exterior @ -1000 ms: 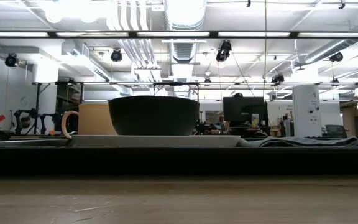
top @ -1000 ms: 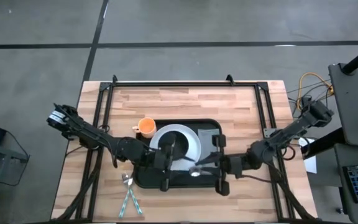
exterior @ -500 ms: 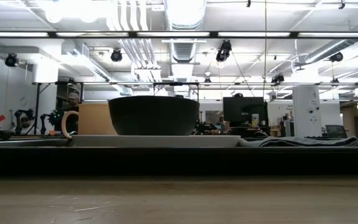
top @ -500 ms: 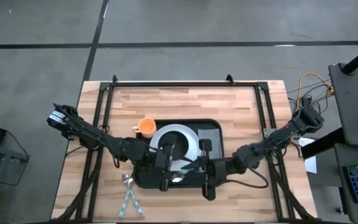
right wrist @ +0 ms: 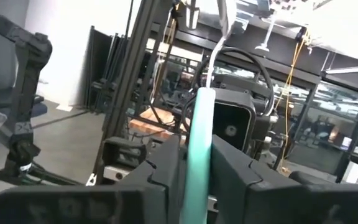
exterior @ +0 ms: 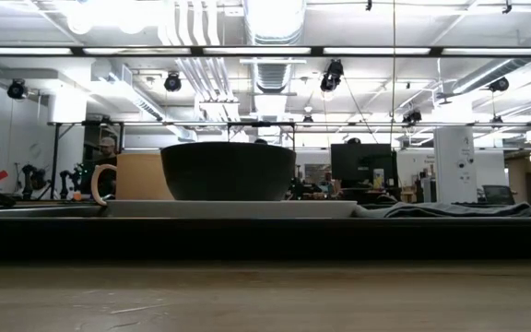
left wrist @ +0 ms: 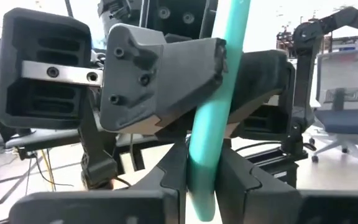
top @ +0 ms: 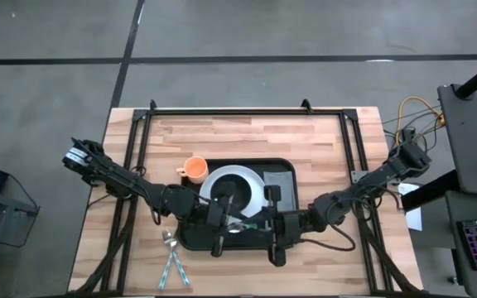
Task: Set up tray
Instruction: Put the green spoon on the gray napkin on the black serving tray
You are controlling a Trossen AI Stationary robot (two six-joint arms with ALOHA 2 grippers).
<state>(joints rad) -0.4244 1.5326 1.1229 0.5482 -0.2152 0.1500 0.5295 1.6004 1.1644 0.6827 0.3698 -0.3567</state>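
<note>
A teal-handled utensil (left wrist: 219, 93) stands roughly upright in the air above the black tray (top: 247, 162), its metal end (right wrist: 219, 25) upward. My left gripper (left wrist: 201, 168) and right gripper (right wrist: 197, 155) face each other over the tray's near half, the left shut on the handle, the right starting to open. In the high view the left gripper (top: 226, 223) comes from the table's left and the right gripper (top: 265, 225) from its right. On the tray rest a white plate (top: 253, 189) with a dark bowl (exterior: 229, 171), and a grey folded cloth (top: 278, 180). My left gripper pinches the teal handle near its lower free end (left wrist: 202, 186) between its two fingers. The fingers reach in level from the table's left and lie across the handle. The utensil is clear of the tray. My right gripper has the handle's upper part (right wrist: 199, 124), just below the metal neck, between its two fingers, with no gap showing. It comes level from the table's right, across the handle.
An orange mug (top: 195, 169) stands at the tray's far left corner, seen behind the bowl as a mug (exterior: 136, 177) in the low view. More teal-handled cutlery (top: 172, 258) lies on the wood near the front left. A black frame (top: 247, 110) borders the table.
My right gripper has carried the utensil toward the table's left, up to my left gripper, and has started to open. The utensil has stayed clear of the tray and now sits between both grippers.
</note>
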